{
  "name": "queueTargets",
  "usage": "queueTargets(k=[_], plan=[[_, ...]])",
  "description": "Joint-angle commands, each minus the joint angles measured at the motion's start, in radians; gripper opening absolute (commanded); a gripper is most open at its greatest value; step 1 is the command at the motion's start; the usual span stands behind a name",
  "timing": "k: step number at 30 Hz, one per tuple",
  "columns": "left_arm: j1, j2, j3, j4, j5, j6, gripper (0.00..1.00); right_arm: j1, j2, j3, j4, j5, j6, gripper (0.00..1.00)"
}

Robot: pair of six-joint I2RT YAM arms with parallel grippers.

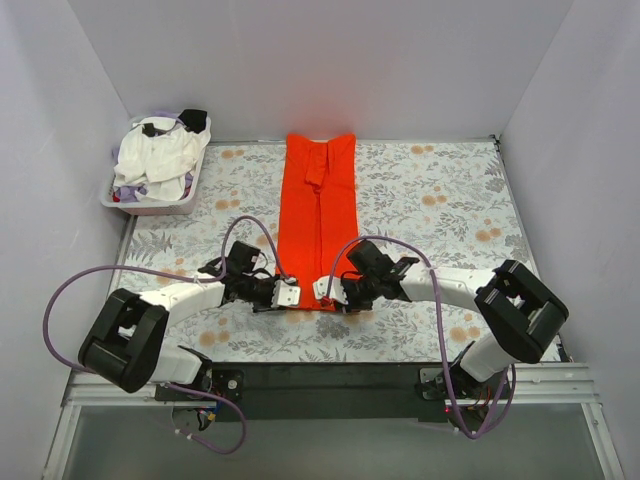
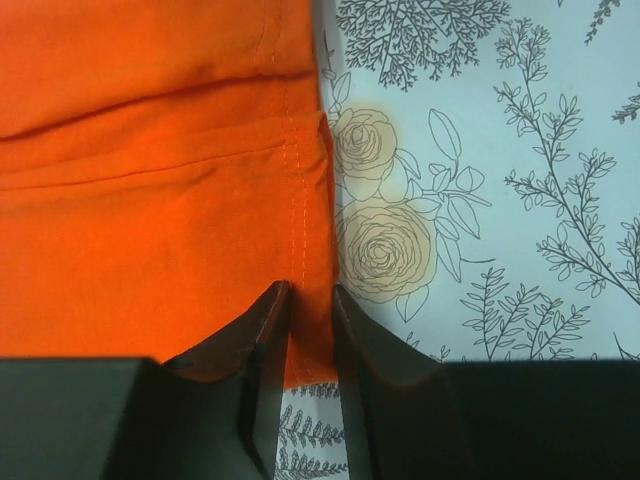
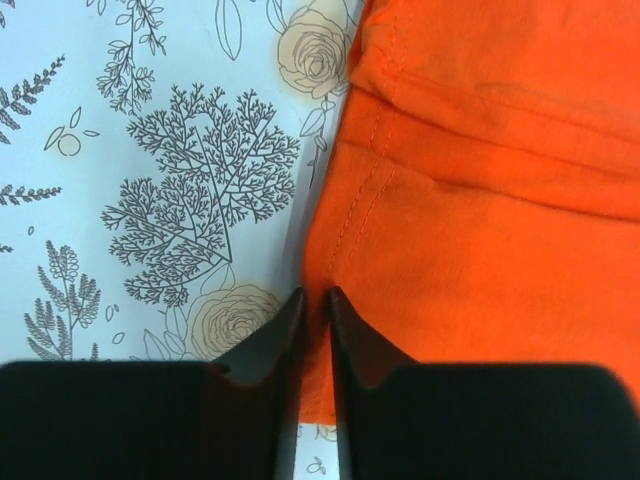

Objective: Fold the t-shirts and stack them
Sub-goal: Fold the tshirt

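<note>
So left gripper point(image 2: 309, 292) and right gripper point(image 3: 315, 295) each clench a hem corner of the bright orange-red cloth t-shirt point(image 1: 318, 220); probably light and floppy, so corners seem right.

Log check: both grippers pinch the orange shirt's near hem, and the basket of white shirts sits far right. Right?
No: the top external view shows the basket far left. The left gripper and right gripper do pinch the orange shirt's hem.

Pale lilac-grey walls point(image 1: 300, 60) on three sides, bare. Floral cloth point(image 1: 450, 200), grey sprigs and tan roses, lies flat between them. Black strip point(image 1: 330, 375) along near edge. Light soft, even.
</note>
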Motion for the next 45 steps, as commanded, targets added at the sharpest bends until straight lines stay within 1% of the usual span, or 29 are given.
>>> queueTargets(k=[1, 2, 3, 5, 8, 10, 15, 17, 21, 23, 25, 26, 28, 32, 34, 35, 37, 38, 40, 41, 42, 44, 45], plan=[[-0.036, 0.011, -0.032, -0.025, -0.078, 0.044, 0.22, 0.022, 0.044, -0.041, -0.036, 0.079, -0.013, 0.15], [-0.045, 0.008, -0.03, -0.039, -0.08, 0.044, 0.16, 0.026, 0.045, -0.042, -0.036, 0.09, -0.007, 0.1], [-0.057, 0.004, -0.033, -0.045, -0.081, 0.04, 0.14, 0.038, 0.049, -0.045, -0.037, 0.094, -0.004, 0.02], [-0.073, -0.012, -0.032, -0.064, -0.08, 0.014, 0.08, 0.048, 0.047, -0.053, -0.042, 0.093, 0.004, 0.01], [-0.093, -0.059, -0.027, -0.116, -0.052, 0.002, 0.04, 0.08, 0.004, -0.07, -0.051, 0.076, 0.033, 0.01], [-0.102, -0.099, -0.029, -0.144, -0.02, -0.001, 0.0, 0.114, -0.052, -0.078, -0.063, 0.057, 0.065, 0.01], [-0.103, -0.243, 0.002, -0.283, 0.026, -0.009, 0.0, 0.135, -0.184, -0.062, -0.105, 0.004, 0.093, 0.01], [-0.102, -0.265, 0.032, -0.326, 0.023, -0.025, 0.0, 0.135, -0.203, -0.047, -0.112, 0.014, 0.093, 0.01], [-0.084, -0.253, 0.104, -0.332, 0.014, -0.078, 0.0, 0.1, -0.198, 0.036, -0.115, 0.03, 0.099, 0.01], [-0.062, -0.214, 0.135, -0.306, 0.02, -0.096, 0.0, 0.072, -0.18, 0.071, -0.117, 0.028, 0.091, 0.01], [-0.022, -0.173, 0.192, -0.292, 0.03, -0.067, 0.0, 0.028, -0.149, 0.117, -0.119, 0.025, 0.062, 0.01], [0.005, -0.129, 0.213, -0.28, 0.035, -0.059, 0.0, -0.001, -0.13, 0.132, -0.119, 0.019, 0.022, 0.01], [0.033, -0.083, 0.273, -0.248, 0.046, -0.047, 0.0, -0.029, -0.106, 0.18, -0.12, 0.011, -0.012, 0.01], [0.119, 0.106, 0.396, -0.205, 0.07, -0.033, 0.0, -0.109, -0.012, 0.261, -0.123, -0.015, -0.088, 0.01], [0.146, 0.169, 0.474, -0.17, 0.078, -0.039, 0.0, -0.141, 0.031, 0.306, -0.123, -0.018, -0.11, 0.01], [0.162, 0.23, 0.502, -0.159, 0.081, -0.039, 0.0, -0.173, 0.077, 0.358, -0.122, -0.022, -0.113, 0.01], [0.179, 0.282, 0.578, -0.139, 0.084, -0.035, 0.0, -0.201, 0.125, 0.407, -0.123, -0.032, -0.134, 0.01], [0.186, 0.313, 0.604, -0.136, 0.083, -0.024, 0.0, -0.225, 0.169, 0.459, -0.122, -0.035, -0.148, 0.01], [0.197, 0.394, 0.685, -0.124, 0.087, -0.015, 0.0, -0.248, 0.217, 0.516, -0.122, -0.044, -0.17, 0.01], [0.203, 0.422, 0.71, -0.122, 0.084, -0.013, 0.0, -0.271, 0.266, 0.543, -0.125, -0.048, -0.176, 0.01], [0.208, 0.474, 0.742, -0.119, 0.087, -0.013, 0.0, -0.284, 0.291, 0.6, -0.125, -0.053, -0.182, 0.01], [0.22, 0.52, 0.823, -0.116, 0.093, -0.013, 0.0, -0.307, 0.355, 0.648, -0.129, -0.061, -0.203, 0.01], [0.223, 0.545, 0.847, -0.114, 0.089, -0.012, 0.0, -0.314, 0.377, 0.7, -0.131, -0.064, -0.208, 0.01]])
